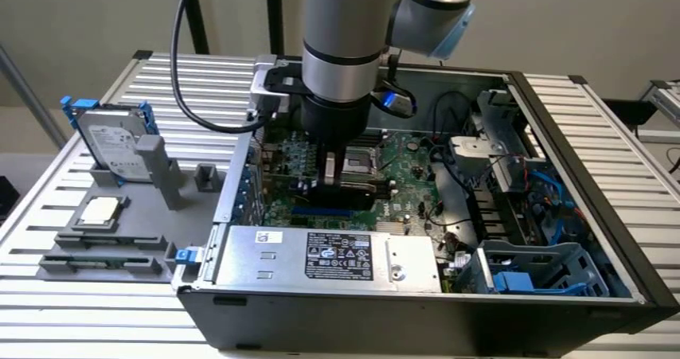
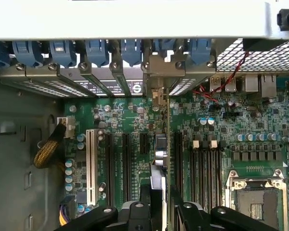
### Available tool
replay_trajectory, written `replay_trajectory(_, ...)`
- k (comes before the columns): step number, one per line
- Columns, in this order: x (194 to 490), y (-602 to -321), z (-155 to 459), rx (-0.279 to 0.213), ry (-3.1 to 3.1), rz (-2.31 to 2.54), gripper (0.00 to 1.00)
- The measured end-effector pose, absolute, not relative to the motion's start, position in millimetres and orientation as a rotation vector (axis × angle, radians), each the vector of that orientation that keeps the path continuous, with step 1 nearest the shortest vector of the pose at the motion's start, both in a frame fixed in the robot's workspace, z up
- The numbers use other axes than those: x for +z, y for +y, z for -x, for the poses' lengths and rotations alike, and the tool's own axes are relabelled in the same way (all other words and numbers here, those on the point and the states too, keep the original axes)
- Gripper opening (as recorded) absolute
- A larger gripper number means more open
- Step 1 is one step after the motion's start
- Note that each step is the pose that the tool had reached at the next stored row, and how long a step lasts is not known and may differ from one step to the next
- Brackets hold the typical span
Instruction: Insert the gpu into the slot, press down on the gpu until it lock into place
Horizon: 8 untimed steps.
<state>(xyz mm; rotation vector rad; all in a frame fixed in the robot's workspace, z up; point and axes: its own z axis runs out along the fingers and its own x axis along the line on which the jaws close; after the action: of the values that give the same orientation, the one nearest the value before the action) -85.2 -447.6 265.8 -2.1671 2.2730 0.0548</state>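
Note:
My gripper (image 1: 343, 170) reaches down into the open computer case and is shut on the gpu (image 1: 346, 193), a black card standing on edge over the green motherboard. A short stretch of the blue slot (image 1: 318, 212) shows just under the card's lower edge; I cannot tell how deep the card sits in it. In the wrist view the gpu (image 2: 164, 144) appears edge-on with its green board edge, running from between my gripper (image 2: 160, 214) fingers (image 2: 135, 216) toward the case's rear wall. Its silver bracket (image 2: 156, 72) lies among the rear expansion openings.
The grey labelled power supply (image 1: 330, 255) sits close in front of the card. Black memory slots (image 2: 207, 166) and the silver CPU socket (image 2: 254, 198) lie beside it, and a white slot (image 2: 90, 166) on the other side. Cables and a blue drive cage (image 1: 531, 273) fill the exterior view's right.

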Motion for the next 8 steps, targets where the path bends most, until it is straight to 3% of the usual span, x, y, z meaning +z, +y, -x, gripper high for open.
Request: replay_trajectory(8, 262.5, -447.6, 87.5, 0.058, 2.267, 2.171, 0.26)
